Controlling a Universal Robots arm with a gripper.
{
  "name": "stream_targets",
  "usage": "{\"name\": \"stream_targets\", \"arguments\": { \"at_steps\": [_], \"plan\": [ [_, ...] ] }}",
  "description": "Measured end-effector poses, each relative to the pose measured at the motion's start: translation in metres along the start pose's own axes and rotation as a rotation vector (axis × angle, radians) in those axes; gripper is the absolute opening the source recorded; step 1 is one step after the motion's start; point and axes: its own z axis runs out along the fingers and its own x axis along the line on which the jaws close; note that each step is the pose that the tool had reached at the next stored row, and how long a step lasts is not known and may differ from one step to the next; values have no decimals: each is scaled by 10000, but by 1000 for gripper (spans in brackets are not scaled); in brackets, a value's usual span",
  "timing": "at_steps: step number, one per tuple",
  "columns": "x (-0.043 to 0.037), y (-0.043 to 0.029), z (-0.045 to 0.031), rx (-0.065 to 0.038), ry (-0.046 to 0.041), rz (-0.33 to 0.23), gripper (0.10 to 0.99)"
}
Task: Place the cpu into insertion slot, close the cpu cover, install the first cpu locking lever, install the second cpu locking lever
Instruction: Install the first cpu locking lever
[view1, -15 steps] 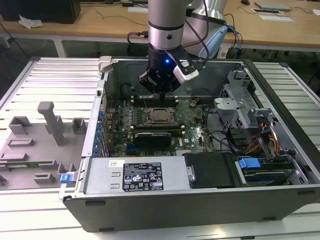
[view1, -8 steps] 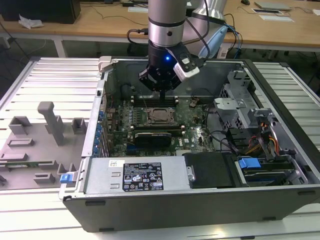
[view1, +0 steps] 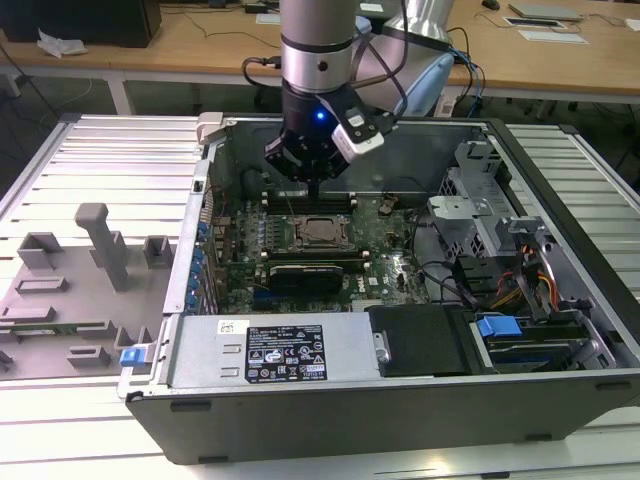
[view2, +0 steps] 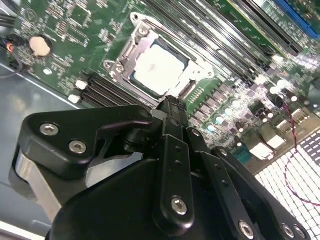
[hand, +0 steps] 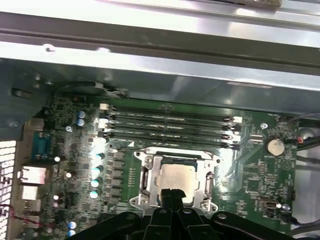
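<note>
Ribbed metal worktop (view1: 110, 160) carries an open computer case (view1: 560, 390) lying on its side, with grey holding fixtures (view1: 105, 245) right beside it at the exterior view's left. Wooden desks run along the back of the room.

The arm reaches down through the open side of the case, and the claw (view1: 313, 186) hangs over the green board (view1: 390, 262) between the case's back wall and the insertion slot (view1: 320, 233). In both wrist views the claw (view2: 170, 102) (hand: 172, 191) has its two black fingers pressed together at the tip, with nothing between them.

The cpu (hand: 176, 176) (view2: 155, 70) sits in the slot, dull silver top up. The cpu cover (hand: 149, 175) lies flat as a thin silver frame around it. The tip stands over one edge of the cpu; contact cannot be told.

Long memory slots (hand: 170, 125) run just beside the socket, toward the steel wall (hand: 150, 55). A drive cage (view1: 480, 210) and loose cables crowd the exterior view's right. The power supply box (view1: 280, 350) closes off the near side. Above the socket the space is open.
</note>
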Motion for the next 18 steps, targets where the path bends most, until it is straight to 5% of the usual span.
{"name": "stream_targets", "arguments": {
  "at_steps": [11, 13, 14, 18],
  "plan": [
    [461, 48, -12, 8, -176, -6, 106],
    [491, 50, -12, -42, -206, -5, 106],
    [508, 52, -12, -242, -265, 0, 106],
    [548, 56, -12, -659, -361, 18, 106]
  ]
}}
